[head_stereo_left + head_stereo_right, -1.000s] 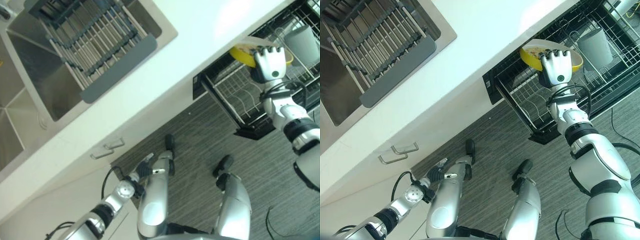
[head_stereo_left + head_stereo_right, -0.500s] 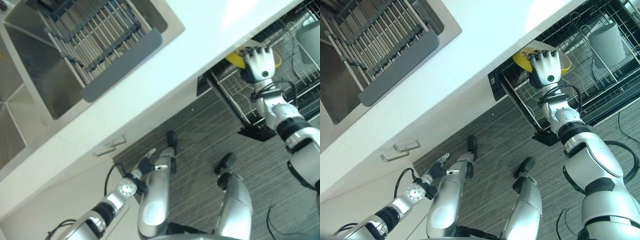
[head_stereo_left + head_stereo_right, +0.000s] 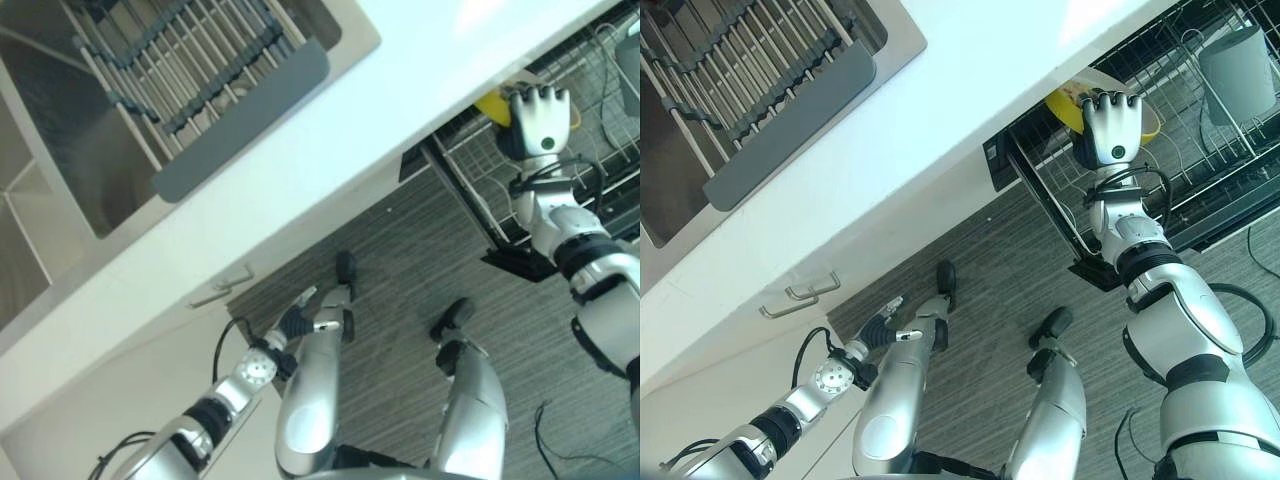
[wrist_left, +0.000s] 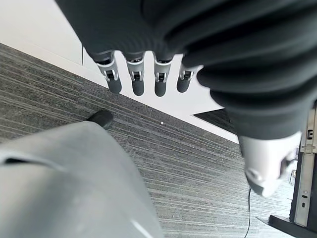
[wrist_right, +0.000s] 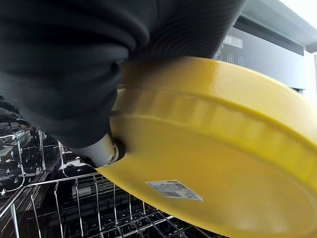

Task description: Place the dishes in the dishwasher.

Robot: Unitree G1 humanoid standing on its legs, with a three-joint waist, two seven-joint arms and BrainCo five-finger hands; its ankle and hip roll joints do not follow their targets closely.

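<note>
Nearest me, my left hand (image 3: 297,322) hangs low over the grey striped floor (image 3: 400,270), its fingers (image 4: 136,79) straight and slack, holding nothing. Further out, my right hand (image 3: 1110,125) is clasped on the round yellow plastic bowl (image 5: 223,148), thumb against its outer wall and the fingers curled over the rim, carrying it above the pulled-out black wire dishwasher rack (image 3: 1200,160), tucked just beneath the lip of the white table (image 3: 330,130).

I judge the bowl light and stiff, with a glossy wall that could slide in a loose pinch, so the rim hold looks like the right one. Room is tight: the table edge is just above the bowl and rack wires just below. A grey tumbler (image 3: 1238,62) stands in the rack just to the right of it. Farthest off, a grey slatted drying rack (image 3: 190,70) sits across the steel sink (image 3: 60,190).
</note>
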